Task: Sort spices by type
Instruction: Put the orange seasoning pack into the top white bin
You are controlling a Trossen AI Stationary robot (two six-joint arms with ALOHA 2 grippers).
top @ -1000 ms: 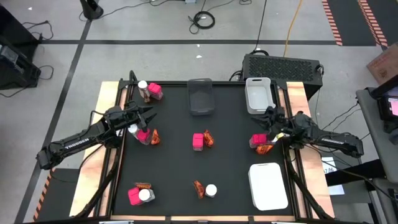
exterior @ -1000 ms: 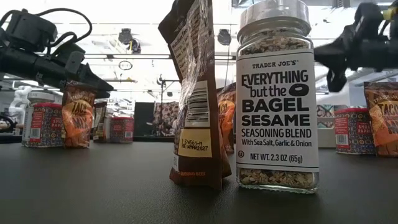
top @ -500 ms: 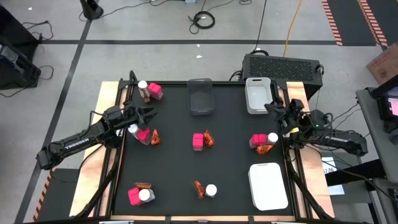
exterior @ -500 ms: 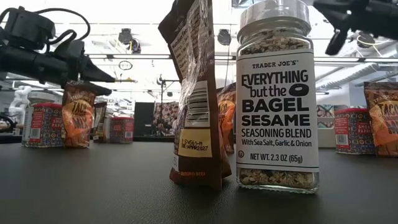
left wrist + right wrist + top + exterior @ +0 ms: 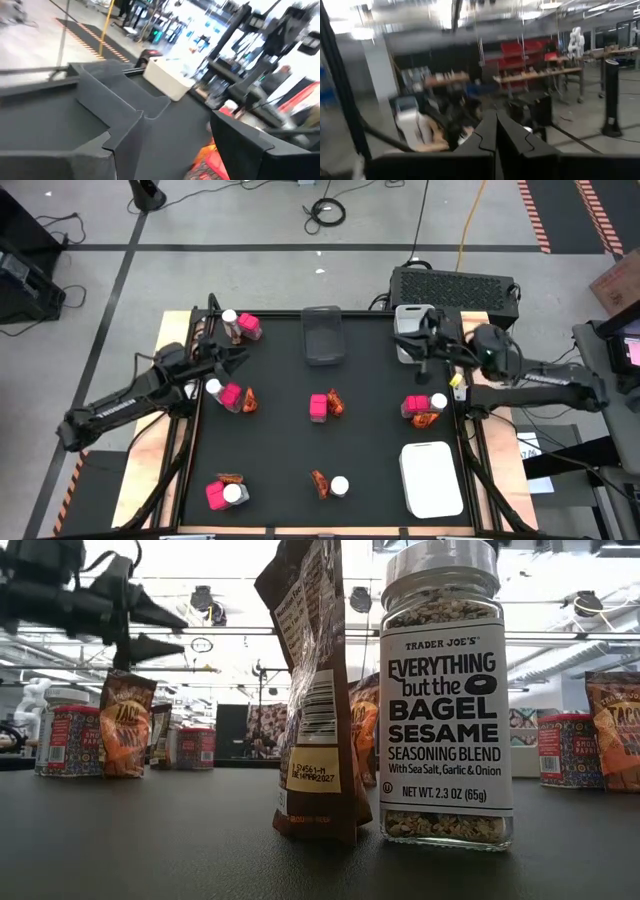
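Note:
The spices stand in small groups on the black table (image 5: 370,440): pink packs, white-lidded jars and orange-red sachets. One group (image 5: 240,327) is at the far left, one (image 5: 230,395) at the mid left, one (image 5: 325,406) in the middle, and one (image 5: 425,408) at the right. Two more groups (image 5: 226,492) (image 5: 330,485) sit near the front; the low view shows that jar (image 5: 445,690) and sachet (image 5: 315,690) close up. My left gripper (image 5: 240,357) (image 5: 180,635) (image 5: 165,145) hovers open and empty above the mid-left group. My right gripper (image 5: 418,348) (image 5: 495,135) is shut and empty, raised over the far-right white bin (image 5: 415,330).
A dark grey tray (image 5: 322,335) lies at the far middle of the table. A second white bin (image 5: 430,478) lies at the near right. Wooden strips (image 5: 170,430) border the table's left and right sides.
My right gripper, still shut, has risen from beside the right-hand group, gone toward the far edge over the white bin and rolled. My left gripper has risen a little and rolled, staying open. No spice has moved.

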